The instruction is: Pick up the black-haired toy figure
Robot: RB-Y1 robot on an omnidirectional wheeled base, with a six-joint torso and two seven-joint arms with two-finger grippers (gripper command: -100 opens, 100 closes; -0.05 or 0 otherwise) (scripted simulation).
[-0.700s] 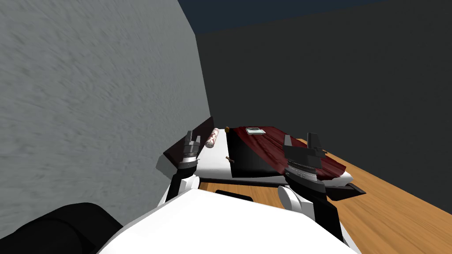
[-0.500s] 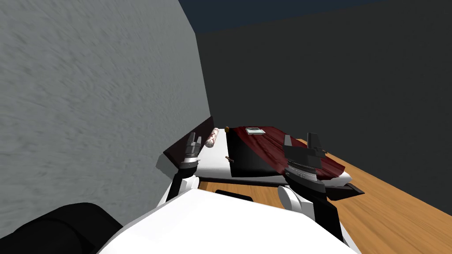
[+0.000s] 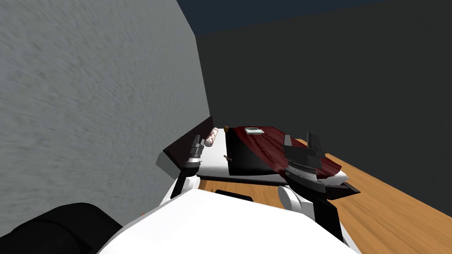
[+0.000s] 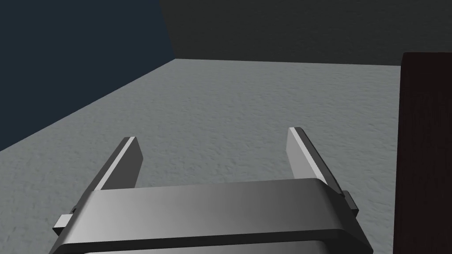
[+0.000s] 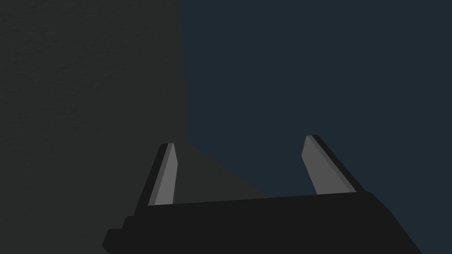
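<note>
A tiny brown thing (image 3: 227, 158), too small to make out as a figure, lies on the white bed (image 3: 212, 164) at the edge of a dark red blanket (image 3: 269, 143). My left gripper (image 3: 195, 141) hangs open over the bed's left part, near the dark headboard (image 3: 185, 143), a short way left of that small thing. In the left wrist view its fingers (image 4: 126, 163) stand apart before a grey wall, with the headboard (image 4: 423, 154) beside them. My right gripper (image 3: 300, 140) is open above the blanket, and its fingers (image 5: 164, 176) hold nothing.
A pink-and-white roll pillow (image 3: 212, 137) lies by the headboard. A small brown ball (image 3: 227, 128) and a flat greenish item (image 3: 254, 130) sit at the bed's far end. The grey wall (image 3: 88, 110) runs close on the left. Wooden floor (image 3: 388, 211) lies on the right.
My left gripper has swung a little to the right, further over the bed and closer to the small brown thing. The right arm has held still.
</note>
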